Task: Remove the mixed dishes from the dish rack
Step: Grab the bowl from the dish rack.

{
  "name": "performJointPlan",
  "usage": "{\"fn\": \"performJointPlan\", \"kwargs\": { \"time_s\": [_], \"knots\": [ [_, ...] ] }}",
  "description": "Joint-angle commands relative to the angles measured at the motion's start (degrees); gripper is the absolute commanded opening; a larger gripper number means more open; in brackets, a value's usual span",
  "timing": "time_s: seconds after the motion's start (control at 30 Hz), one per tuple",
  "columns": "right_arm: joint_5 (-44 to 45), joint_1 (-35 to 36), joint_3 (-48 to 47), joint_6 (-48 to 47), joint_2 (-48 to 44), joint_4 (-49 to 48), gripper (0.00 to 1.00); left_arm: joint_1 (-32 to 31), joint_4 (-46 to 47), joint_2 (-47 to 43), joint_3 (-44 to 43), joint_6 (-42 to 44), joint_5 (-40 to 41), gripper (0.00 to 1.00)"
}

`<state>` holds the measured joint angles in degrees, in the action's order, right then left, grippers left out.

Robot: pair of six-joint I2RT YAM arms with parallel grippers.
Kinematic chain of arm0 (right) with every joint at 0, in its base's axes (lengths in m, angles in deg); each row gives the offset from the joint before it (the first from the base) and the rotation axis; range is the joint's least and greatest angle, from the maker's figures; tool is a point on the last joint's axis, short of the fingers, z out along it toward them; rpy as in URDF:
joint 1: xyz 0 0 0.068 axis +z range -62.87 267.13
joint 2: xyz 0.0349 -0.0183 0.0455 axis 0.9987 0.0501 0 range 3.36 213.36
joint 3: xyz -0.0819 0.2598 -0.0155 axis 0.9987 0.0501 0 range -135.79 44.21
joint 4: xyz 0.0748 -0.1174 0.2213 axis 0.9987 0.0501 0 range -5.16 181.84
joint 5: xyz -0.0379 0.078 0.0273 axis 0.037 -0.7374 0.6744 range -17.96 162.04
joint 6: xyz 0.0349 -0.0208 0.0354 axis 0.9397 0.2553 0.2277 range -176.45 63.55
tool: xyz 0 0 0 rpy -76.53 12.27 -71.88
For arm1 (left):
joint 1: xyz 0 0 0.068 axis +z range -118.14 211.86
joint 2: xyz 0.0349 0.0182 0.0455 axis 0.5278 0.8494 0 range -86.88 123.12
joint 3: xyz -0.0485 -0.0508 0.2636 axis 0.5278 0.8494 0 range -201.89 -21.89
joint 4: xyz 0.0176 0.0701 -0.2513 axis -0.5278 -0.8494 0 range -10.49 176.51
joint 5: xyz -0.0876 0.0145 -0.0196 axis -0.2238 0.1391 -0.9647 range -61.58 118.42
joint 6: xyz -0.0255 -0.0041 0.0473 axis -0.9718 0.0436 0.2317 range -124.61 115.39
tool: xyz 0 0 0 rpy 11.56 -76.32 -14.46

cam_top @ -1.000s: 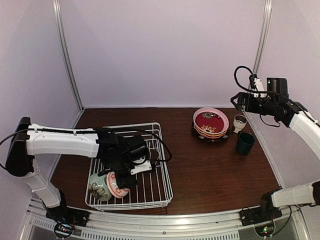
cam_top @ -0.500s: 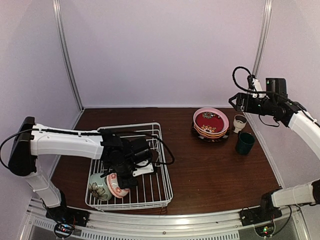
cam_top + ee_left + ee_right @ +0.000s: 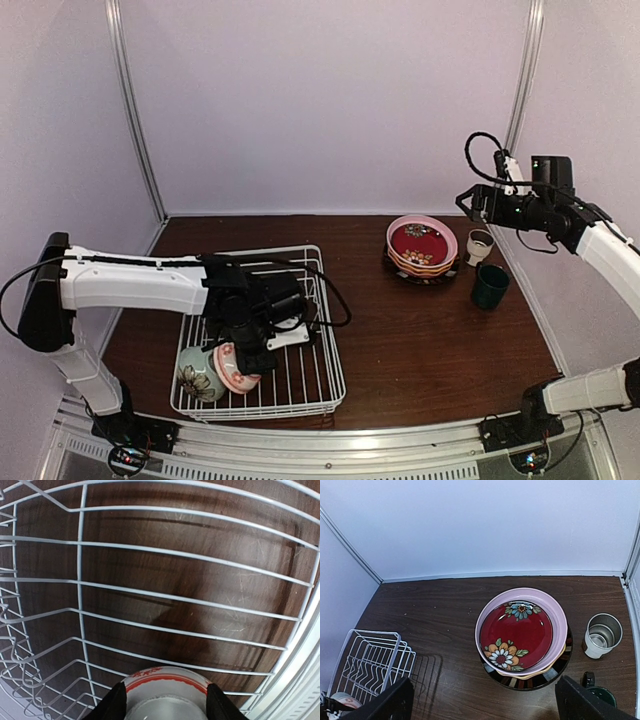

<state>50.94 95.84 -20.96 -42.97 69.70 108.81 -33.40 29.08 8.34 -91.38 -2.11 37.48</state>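
Observation:
The white wire dish rack (image 3: 300, 345) sits at the front left. It holds a pale-green floral bowl (image 3: 197, 374) and a pink-white bowl (image 3: 234, 370) on their sides in its near left corner. My left gripper (image 3: 246, 352) is down in the rack. In the left wrist view its fingers (image 3: 114, 706) press both sides of the pink-white bowl (image 3: 166, 694), which has a red band. My right gripper (image 3: 468, 201) hangs high at the back right, open and empty, with jaws wide apart (image 3: 482, 692). The stacked plates (image 3: 422, 245), white cup (image 3: 480, 246) and teal mug (image 3: 490, 286) stand on the table.
The stack, a red floral dish in a pink bowl on darker plates (image 3: 521, 634), lies below my right gripper. The cup (image 3: 602, 636) and mug (image 3: 598, 693) are to its right. The rack's upright tines (image 3: 367, 662) are at its back. Frame posts stand at the back corners.
My left gripper has closed slightly on the pink-white bowl. The bowl has shifted slightly. The right arm has edged a little left.

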Motion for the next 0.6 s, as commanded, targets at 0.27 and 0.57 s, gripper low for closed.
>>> {"fn": "performJointPlan", "kwargs": {
  "time_s": [0.27,0.57],
  "knots": [
    [-5.03,0.29,4.71,6.19,0.32,-6.13,1.00,1.90,7.05,-6.00,-7.74,-0.43,-1.01,0.28],
    [-16.74,2.37,17.25,27.22,-2.60,-32.55,0.99,9.88,23.32,-15.70,-6.71,-4.72,-6.22,0.28]
  ]
}}
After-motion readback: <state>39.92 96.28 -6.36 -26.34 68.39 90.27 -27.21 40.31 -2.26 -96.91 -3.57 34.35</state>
